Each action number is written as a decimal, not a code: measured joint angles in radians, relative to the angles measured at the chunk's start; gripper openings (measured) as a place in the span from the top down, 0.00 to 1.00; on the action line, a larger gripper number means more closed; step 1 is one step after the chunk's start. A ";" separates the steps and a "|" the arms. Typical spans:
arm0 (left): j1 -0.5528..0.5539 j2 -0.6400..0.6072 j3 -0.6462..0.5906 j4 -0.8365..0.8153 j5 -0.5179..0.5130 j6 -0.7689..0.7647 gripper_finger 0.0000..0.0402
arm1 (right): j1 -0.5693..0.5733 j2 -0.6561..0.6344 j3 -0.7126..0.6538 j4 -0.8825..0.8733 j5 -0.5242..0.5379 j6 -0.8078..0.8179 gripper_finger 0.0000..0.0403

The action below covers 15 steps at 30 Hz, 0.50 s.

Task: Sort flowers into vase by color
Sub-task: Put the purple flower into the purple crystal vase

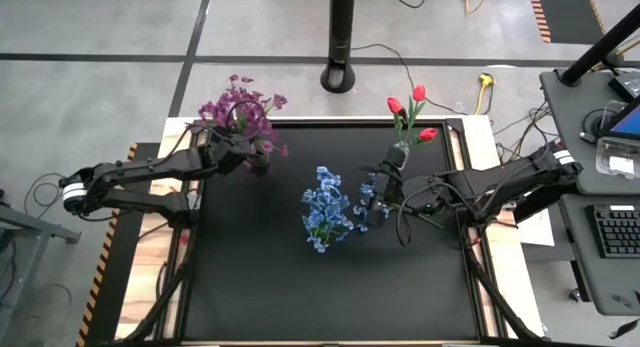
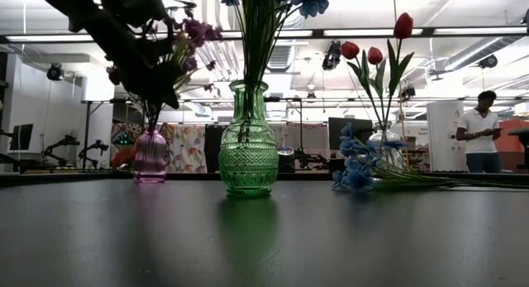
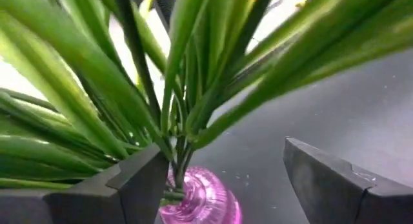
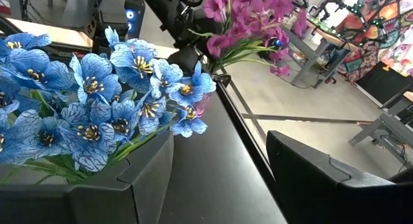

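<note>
While purple flowers [image 1: 240, 112], red tulips [image 1: 411, 109] and most blues sit in vases, one blue sprig [image 2: 357, 165] lies on the table [image 1: 330, 287] by right gripper [image 1: 372, 202], fingers apart; left gripper [image 1: 250, 155] also spread, at pink vase [image 2: 151, 155].

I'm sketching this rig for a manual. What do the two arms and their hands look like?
Both arms are black and slender, built from jointed segments. The left arm has a white band at its elbow; the right arm carries loose black cables. Each hand ends in two flat, angular dark fingers.

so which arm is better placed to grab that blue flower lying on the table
Right. The right gripper is open beside the green vase, near the lying blue flower. The left gripper is over at the pink vase.
</note>
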 joint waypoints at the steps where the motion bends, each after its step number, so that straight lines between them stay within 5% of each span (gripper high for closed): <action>1: -0.005 0.000 -0.004 -0.001 -0.017 -0.001 0.30 | 0.000 0.000 0.000 0.000 0.000 0.001 0.40; 15: -0.119 0.000 -0.043 0.003 -0.145 0.071 0.30 | 0.000 0.000 0.000 0.000 0.000 0.020 0.40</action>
